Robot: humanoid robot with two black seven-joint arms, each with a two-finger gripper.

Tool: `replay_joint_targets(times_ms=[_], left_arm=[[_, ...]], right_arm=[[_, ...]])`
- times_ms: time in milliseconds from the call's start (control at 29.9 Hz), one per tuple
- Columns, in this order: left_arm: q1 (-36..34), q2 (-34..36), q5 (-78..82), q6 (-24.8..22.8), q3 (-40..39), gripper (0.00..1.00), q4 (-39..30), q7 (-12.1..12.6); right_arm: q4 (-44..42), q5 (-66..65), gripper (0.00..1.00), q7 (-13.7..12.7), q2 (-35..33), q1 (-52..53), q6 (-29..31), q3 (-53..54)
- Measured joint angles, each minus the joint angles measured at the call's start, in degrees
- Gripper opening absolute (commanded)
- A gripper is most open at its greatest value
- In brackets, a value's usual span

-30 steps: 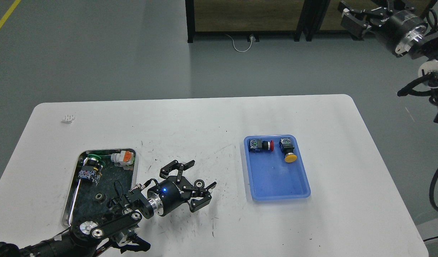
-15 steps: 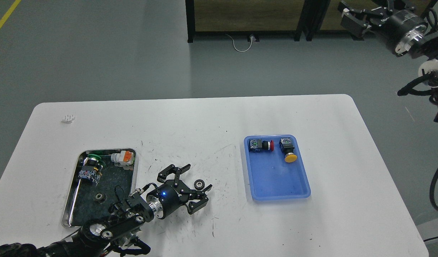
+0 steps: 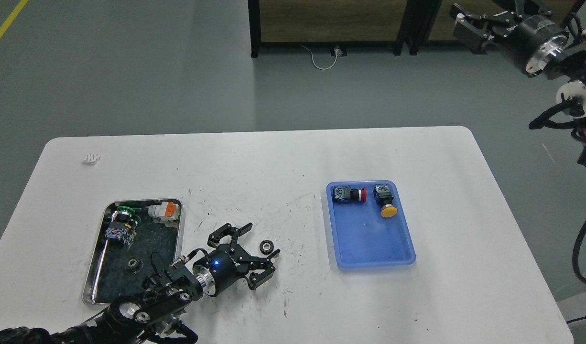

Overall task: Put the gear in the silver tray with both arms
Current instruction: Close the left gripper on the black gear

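Observation:
A small dark gear (image 3: 266, 246) lies on the white table, between the spread fingers of my left gripper (image 3: 261, 240). The left gripper is open and low over the table, just right of the silver tray (image 3: 93, 282). The tray holds another small gear (image 3: 132, 263), a green push button (image 3: 123, 220) and an orange-and-white part (image 3: 164, 211). My right gripper (image 3: 466, 25) is raised high at the top right, far off the table; its fingers cannot be told apart.
A blue plastic tray (image 3: 369, 239) stands right of centre, with a red push button (image 3: 349, 194) and a yellow push button (image 3: 385, 199) at its far end. A small white object (image 3: 91, 158) lies near the table's far left corner.
My left arm has moved down. The gear now lies between its open fingers on the table. The right arm has not moved.

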Motion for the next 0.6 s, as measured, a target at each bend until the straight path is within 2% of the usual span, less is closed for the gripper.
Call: replay_joint_targets(times_ms=[234,602], left_arm=[[0.0,0.0,0.0,0.1,1.2,0.81,0.0,-0.5],[-0.1,0.0,0.0,0.1,1.3,0.69,0.0,0.5]], right_arm=[[0.0,-0.1,1.0,0.0,0.0,0.0,0.0,-0.1],[0.0,-0.3,1.0,-0.1,0.0,0.1,0.0,-0.2]])
